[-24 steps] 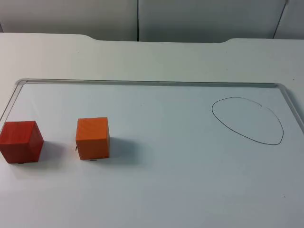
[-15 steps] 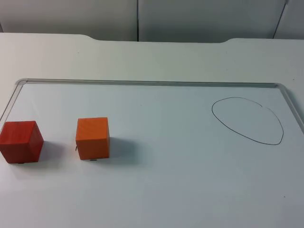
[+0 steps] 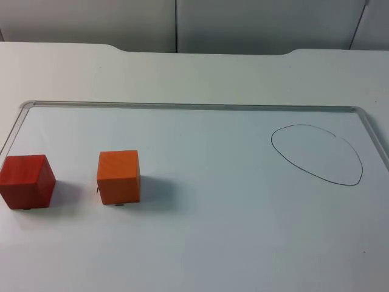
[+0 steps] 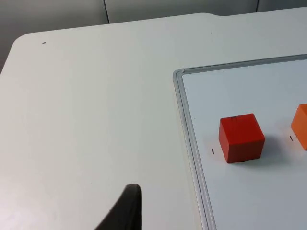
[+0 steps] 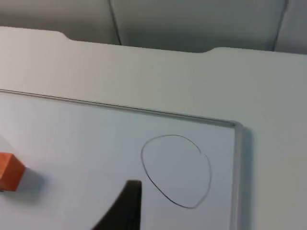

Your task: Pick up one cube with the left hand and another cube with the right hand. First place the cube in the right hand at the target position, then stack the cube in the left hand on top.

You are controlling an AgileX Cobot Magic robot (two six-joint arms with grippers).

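Red cube (image 3: 27, 180) at whiteboard's (image 3: 200, 243) left edge, orange cube (image 3: 118, 176) just beside it, apart. Drawn oval (image 3: 316, 153) far right, well apart. Left gripper (image 4: 125, 208) above bare table (image 4: 86, 120); right gripper (image 5: 125, 203) above whiteboard near oval. Finger spacing: cannot tell for either.

This looks like a robotics lab or test bench rather than a home or shop. A plain white desk (image 3: 200, 76) ends at a grey partition wall (image 3: 182, 24) made of flat panels with a seam between them. A framed whiteboard (image 3: 213, 231) lies flat on the desk as a work surface, with a hand-drawn oval outline (image 3: 275, 149) marked on it. The only props are 2 plain wooden cubes, a red cube (image 3: 25, 180) and an orange cube (image 3: 118, 176), standing near each other on the board.
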